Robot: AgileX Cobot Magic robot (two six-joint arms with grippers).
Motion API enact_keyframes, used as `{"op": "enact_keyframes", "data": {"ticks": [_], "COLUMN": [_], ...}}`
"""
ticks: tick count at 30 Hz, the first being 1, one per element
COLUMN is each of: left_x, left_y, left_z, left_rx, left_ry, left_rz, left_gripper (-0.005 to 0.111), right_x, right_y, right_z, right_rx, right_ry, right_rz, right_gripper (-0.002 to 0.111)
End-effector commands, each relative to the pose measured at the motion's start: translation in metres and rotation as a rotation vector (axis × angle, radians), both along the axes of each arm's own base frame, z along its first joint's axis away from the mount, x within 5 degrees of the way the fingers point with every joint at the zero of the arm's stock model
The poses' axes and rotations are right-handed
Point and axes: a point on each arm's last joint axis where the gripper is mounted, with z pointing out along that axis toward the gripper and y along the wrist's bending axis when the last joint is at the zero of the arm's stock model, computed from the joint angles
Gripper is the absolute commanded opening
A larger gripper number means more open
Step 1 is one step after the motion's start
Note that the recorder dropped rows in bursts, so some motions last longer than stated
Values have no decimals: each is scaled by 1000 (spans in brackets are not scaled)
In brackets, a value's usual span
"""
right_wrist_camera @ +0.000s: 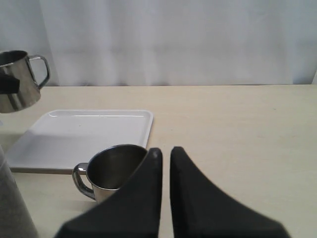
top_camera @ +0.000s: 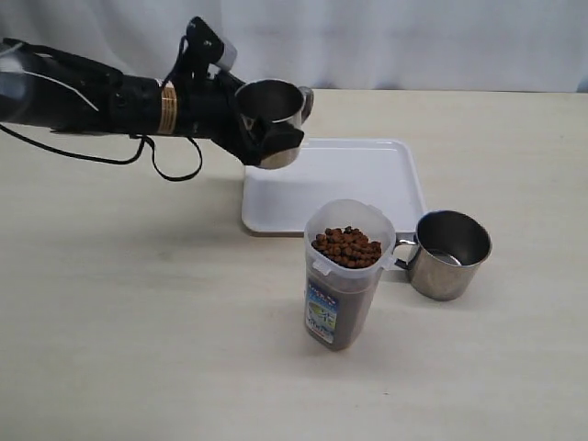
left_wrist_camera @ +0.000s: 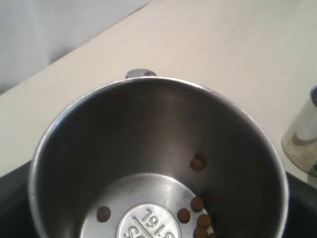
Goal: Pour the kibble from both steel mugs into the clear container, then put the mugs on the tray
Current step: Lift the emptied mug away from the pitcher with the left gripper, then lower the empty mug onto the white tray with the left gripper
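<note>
**Pale tabletop [top_camera: 138,367], white curtain: first mug goes to tray**

Your left pincer [top_camera: 266,133] grips the held mug [top_camera: 273,108], jaws wide, above the tray's [top_camera: 367,175] far-left corner. A few kibble pellets [left_wrist_camera: 198,203] lie inside. Probable next move: lower upright, release. Right pincer [right_wrist_camera: 166,150]: closed, empty, near the second mug [top_camera: 450,253]. The clear container's [top_camera: 344,276] blue label is unreadable.

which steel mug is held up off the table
The steel mug in the left gripper, raised near the tray. The other mug stands on the table beside the clear container, with no gripper on it.
</note>
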Motion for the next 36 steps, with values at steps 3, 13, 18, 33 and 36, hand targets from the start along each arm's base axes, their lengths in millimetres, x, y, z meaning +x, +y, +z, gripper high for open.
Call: {"op": "enact_keyframes", "data": {"ticks": [3, 13, 18, 33, 36], "left_x": [6, 5, 4, 2, 2], "left_y": [-10, -9, -9, -11, -11], "left_z": [-42, -71, -78, -79, -72], "left_rx": [-36, -15, -1, -7, -11], "left_ry": [100, 158, 127, 112, 98], "left_rz": [-65, -64, -89, -112, -117], "left_gripper": [0, 0, 0, 64, 77], "right_x": [0, 0, 0, 0, 0], "right_y": [0, 0, 0, 0, 0], "right_z": [-1, -1, -1, -1, -1], "right_rx": [3, 3, 3, 3, 3], "right_ry": [-3, -3, -3, -3, -3], "right_rz": [3, 3, 3, 3, 3], "right_gripper": [4, 4, 4, 4, 4]}}
